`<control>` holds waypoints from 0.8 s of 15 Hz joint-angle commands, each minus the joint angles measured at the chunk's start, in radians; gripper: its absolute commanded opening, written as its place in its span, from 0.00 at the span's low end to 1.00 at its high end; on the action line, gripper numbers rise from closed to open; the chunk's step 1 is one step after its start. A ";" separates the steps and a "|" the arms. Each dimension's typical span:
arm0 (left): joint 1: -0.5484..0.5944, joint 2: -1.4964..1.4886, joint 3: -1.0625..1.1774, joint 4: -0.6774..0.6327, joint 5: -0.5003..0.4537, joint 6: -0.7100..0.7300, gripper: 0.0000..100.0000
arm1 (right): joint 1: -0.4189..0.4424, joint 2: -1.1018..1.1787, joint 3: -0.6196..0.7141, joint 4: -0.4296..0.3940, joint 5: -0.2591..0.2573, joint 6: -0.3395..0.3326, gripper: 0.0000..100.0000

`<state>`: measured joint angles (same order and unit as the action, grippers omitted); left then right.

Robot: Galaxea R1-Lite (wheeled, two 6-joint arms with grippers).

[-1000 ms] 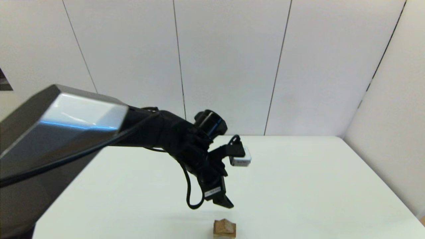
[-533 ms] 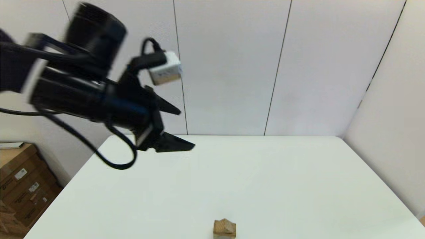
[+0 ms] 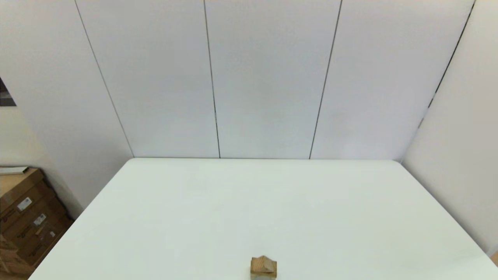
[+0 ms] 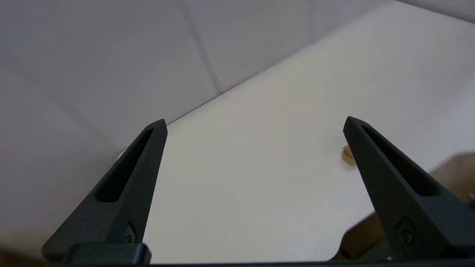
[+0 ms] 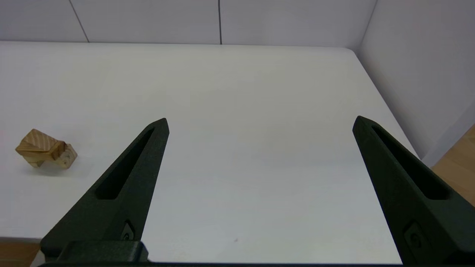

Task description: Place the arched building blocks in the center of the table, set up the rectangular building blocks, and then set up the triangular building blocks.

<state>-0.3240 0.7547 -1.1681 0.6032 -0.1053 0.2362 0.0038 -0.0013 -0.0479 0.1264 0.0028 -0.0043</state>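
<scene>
Currently, scene: the white table (image 3: 272,202) carries one small stack of wooden blocks at its near edge, about midway between left and right in the head view.
Triangular building blocks (image 3: 263,264): tan wedge, peak up, sitting on top of the stack; grain visible on its sloped faces. Also seen in the right wrist view (image 5: 36,142) and as a blurred tan spot in the left wrist view (image 4: 347,155).
Stack below the wedge: the right wrist view shows a pale wooden piece (image 5: 66,157) under the wedge, with a square-cornered end face. Which of the other blocks this is, and whether the darker slab lies between them, cannot be told.
Left gripper (image 4: 254,124): held above the table's left side, well apart from the stack; fingers spread wide with nothing between them. Not visible in the head view.
Right gripper (image 5: 259,123): held above the near right part of the table, well apart from the stack; fingers spread wide, nothing between them. Not visible in the head view.
Surroundings: pale panelled wall (image 3: 249,77) behind the table's far edge; brown cardboard boxes (image 3: 27,221) on the floor beyond the table's left side.
</scene>
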 commanded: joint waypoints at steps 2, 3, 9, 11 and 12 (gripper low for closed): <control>0.252 -0.405 0.272 0.003 0.026 -0.106 1.00 | 0.001 0.001 0.000 -0.001 0.000 0.000 1.00; 0.281 -0.459 0.317 0.003 0.022 -0.103 1.00 | 0.001 0.001 0.000 0.001 0.000 0.000 1.00; 0.324 -0.683 0.485 0.012 0.033 -0.098 1.00 | 0.001 0.001 0.000 0.001 0.000 0.000 1.00; 0.324 -0.755 0.585 0.007 0.075 -0.101 1.00 | 0.001 0.001 0.000 0.001 0.000 0.000 1.00; 0.323 -0.755 0.650 0.004 0.098 -0.113 1.00 | 0.001 0.001 0.000 0.001 0.000 0.000 1.00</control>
<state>-0.0038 0.0653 -0.6143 0.6070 -0.0398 0.1326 0.0043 -0.0013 -0.0479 0.1268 0.0028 -0.0043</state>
